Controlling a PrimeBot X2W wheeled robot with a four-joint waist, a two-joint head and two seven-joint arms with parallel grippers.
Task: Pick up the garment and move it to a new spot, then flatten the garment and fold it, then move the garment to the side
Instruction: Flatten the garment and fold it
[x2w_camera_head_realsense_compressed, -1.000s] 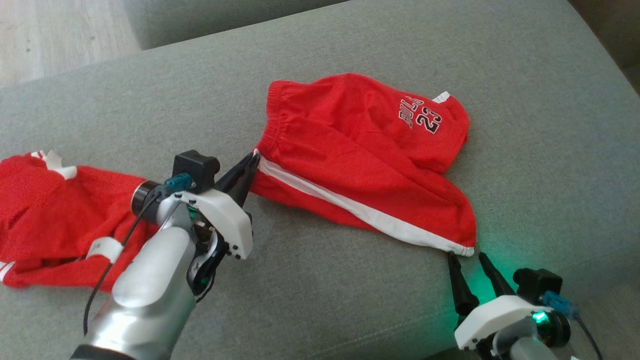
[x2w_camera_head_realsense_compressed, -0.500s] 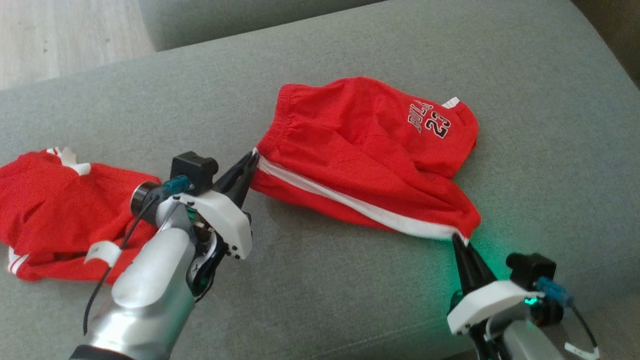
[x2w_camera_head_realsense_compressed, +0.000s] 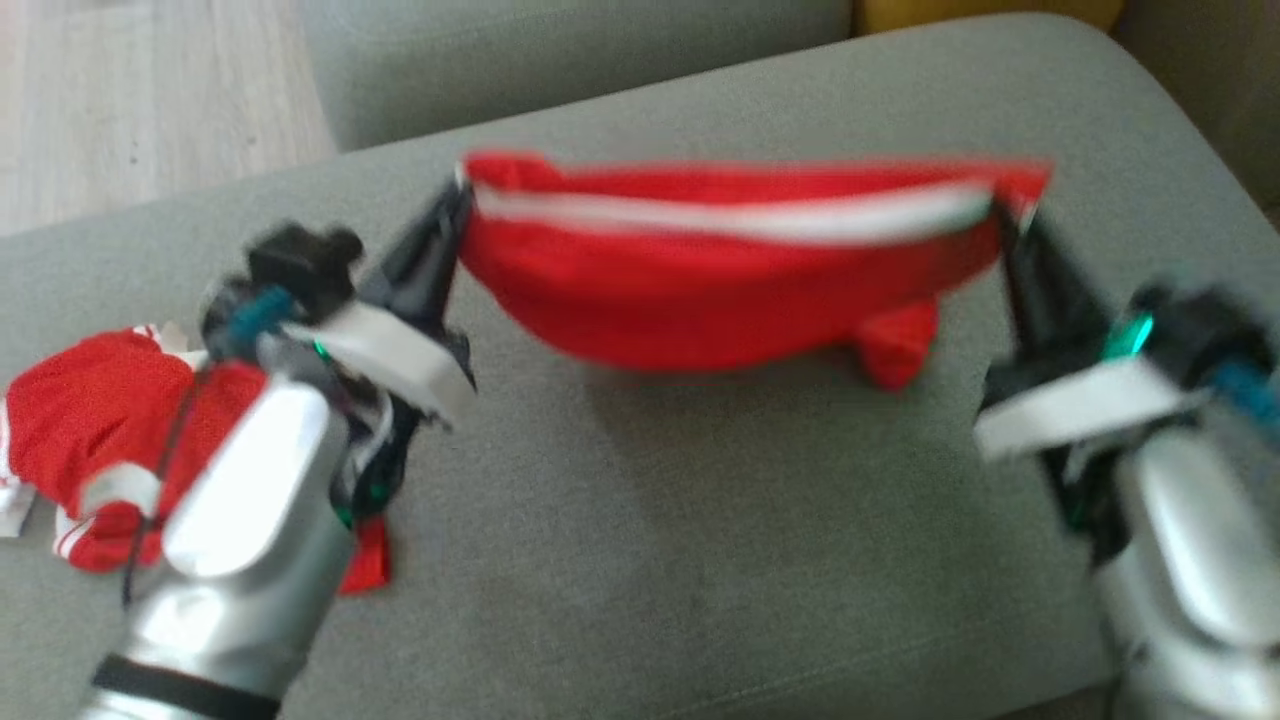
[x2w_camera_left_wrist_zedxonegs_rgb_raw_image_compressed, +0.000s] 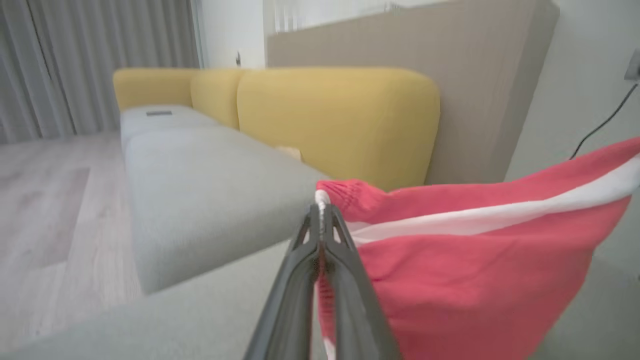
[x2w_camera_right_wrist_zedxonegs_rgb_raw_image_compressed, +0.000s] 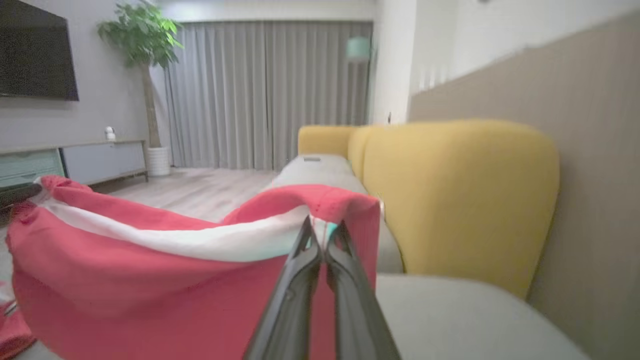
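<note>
Red mesh shorts with white side stripe (x2w_camera_head_realsense_compressed: 720, 270) hang clear of grey fabric sofa seat (x2w_camera_head_realsense_compressed: 700, 560), stretched between both arms, stripe edge uppermost. Lowest fold near seat, contact unclear.

Left pincer (x2w_camera_head_realsense_compressed: 455, 200) clamped on waistband corner. Right pincer (x2w_camera_head_realsense_compressed: 1005, 215) clamped on hem corner.

Two-corner hold likely keeps cloth taut for carrying and laying flat.

Crumpled second red garment (x2w_camera_head_realsense_compressed: 90, 420) lies apart at left.

Grey sofa (x2w_camera_head_realsense_compressed: 700, 520), yellow backrest (x2w_camera_left_wrist_zedxonegs_rgb_raw_image_compressed: 340, 125), grey curtains (x2w_camera_right_wrist_zedxonegs_rgb_raw_image_compressed: 265, 90)
</note>
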